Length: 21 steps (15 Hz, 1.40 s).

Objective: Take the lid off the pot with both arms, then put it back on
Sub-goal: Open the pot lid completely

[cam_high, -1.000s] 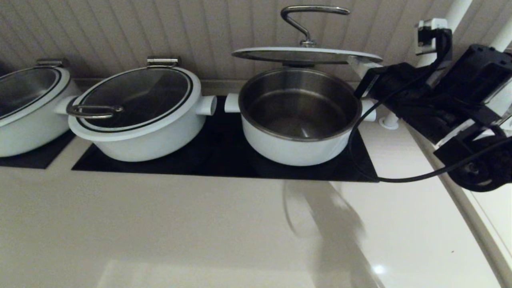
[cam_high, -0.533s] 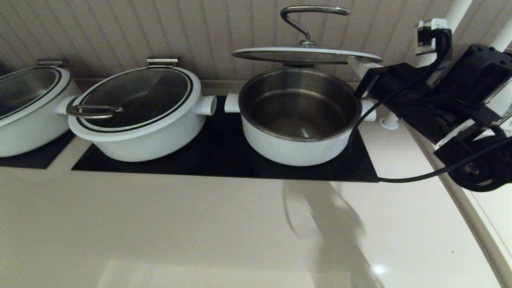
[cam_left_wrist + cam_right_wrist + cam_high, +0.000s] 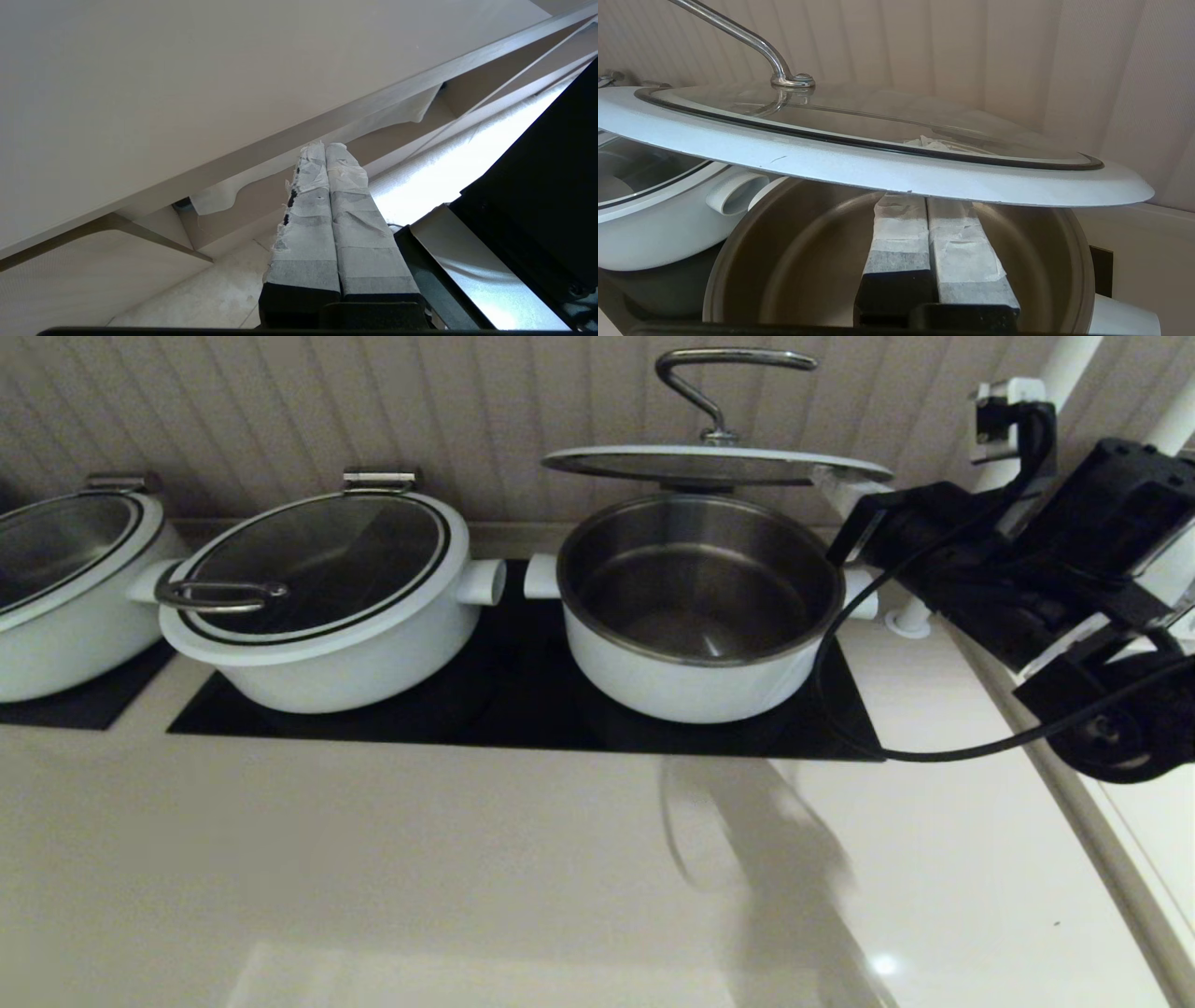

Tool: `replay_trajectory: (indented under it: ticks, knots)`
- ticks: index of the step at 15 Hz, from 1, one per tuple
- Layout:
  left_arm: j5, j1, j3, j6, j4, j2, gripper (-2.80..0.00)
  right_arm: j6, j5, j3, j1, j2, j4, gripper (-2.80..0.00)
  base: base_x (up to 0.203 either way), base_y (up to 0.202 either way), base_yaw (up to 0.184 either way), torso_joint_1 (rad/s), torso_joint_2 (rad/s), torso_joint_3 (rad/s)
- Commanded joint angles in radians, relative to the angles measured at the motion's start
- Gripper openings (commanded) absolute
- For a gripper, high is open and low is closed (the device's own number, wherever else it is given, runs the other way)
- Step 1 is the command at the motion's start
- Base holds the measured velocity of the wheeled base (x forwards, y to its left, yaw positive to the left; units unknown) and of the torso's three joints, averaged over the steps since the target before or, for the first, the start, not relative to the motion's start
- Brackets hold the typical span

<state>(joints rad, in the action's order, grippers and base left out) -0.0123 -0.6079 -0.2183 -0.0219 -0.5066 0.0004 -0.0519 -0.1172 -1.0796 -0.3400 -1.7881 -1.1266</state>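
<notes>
The lid [image 3: 714, 465] is up in the air above the pot [image 3: 695, 616], almost level, and it does not touch the pot's rim. Its steel handle [image 3: 719, 387] rises from the glass and bends over at the top. In the right wrist view the white rim of the lid [image 3: 859, 163] passes across the picture and the two taped fingers [image 3: 896, 242] of the right hand [image 3: 927, 205] go in under it; they lie side by side, pressed together, and the lid rests on top of them, so the hand is closed beneath the rim and carries the lid from below. In the head view the right hand [image 3: 840, 490] meets the lid at its right edge, and the black arm with its cable reaches in from the right. The pot is open, its steel inside is bare, and it stands on a black plate [image 3: 523, 709] set in the pale tabletop [image 3: 467, 877]. Just to the left of it is a second white pot [image 3: 322, 607] with its own lid on, and a third pot [image 3: 65, 588] is at the left edge. The left hand [image 3: 325, 154] does not show in the head view; its wrist view shows its fingers closed together, holding nothing, beside the edge of a pale board [image 3: 187, 93].
</notes>
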Motion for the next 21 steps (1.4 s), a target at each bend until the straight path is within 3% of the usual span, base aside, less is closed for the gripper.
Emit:
replay_trajectory:
  ticks: [1, 21]
  knots:
    - [0.002, 0.000, 0.000, -0.001, -0.006, 0.000, -2.80, 0.000, -0.001, -0.002, -0.001, 0.001, -0.009, -2.80, 0.000, 0.000, 0.000, 0.000, 0.00, 0.000]
    - [0.000, 0.000, 0.002, -0.003, -0.003, 0.000, -2.80, -0.002, -0.015, -0.097, 0.006, -0.020, -0.005, -2.80, 0.000, 0.000, 0.000, 0.000, 0.00, 0.000]
